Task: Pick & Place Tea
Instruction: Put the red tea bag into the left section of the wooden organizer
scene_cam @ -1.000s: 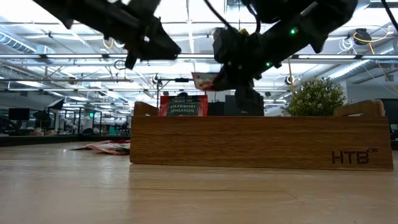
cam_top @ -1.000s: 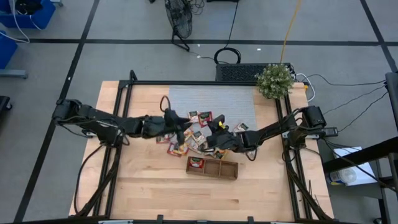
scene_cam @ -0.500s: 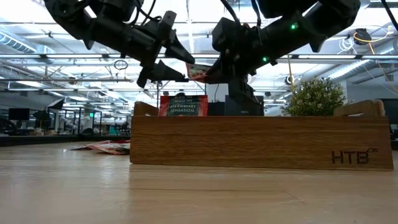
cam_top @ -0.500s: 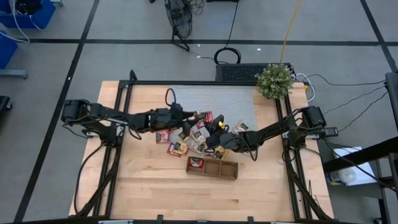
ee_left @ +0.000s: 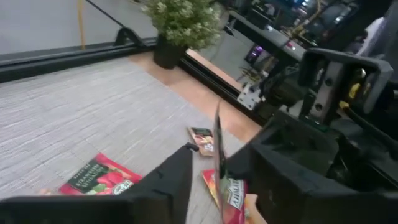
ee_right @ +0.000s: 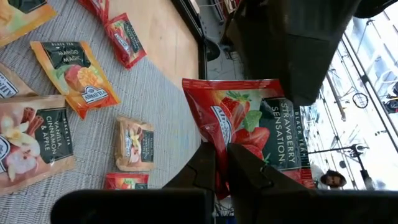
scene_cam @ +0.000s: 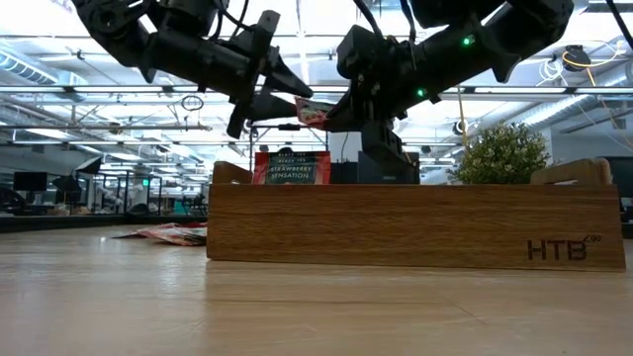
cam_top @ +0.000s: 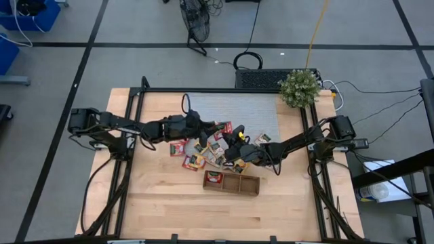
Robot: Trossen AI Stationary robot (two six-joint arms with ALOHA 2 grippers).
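Observation:
My right gripper is shut on a red strawberry tea packet and holds it up above the table, as the low view shows. My left gripper is open and faces it from the table's left. Its fingers stand on either side of the packet's free edge, with a gap showing on each side. More tea packets lie flat on the grey mat and the wood. One red packet stands in the wooden tray's left compartment. My right gripper pinches the red packet between its two fingers at one edge, near a corner. The packet is lifted clear of the table and sticks out past the fingertips toward my left gripper.
The long wooden tray lies near the table's front, just in front of both grippers. Loose packets crowd the mat under the grippers. A potted plant stands at the far right corner. Bare wood lies toward the near edge.
My left gripper has reached toward the table's right, up to the packet held by my right gripper, and its fingers now stand around the packet's edge. My right gripper has raised the packet a little and turned it toward my left gripper.

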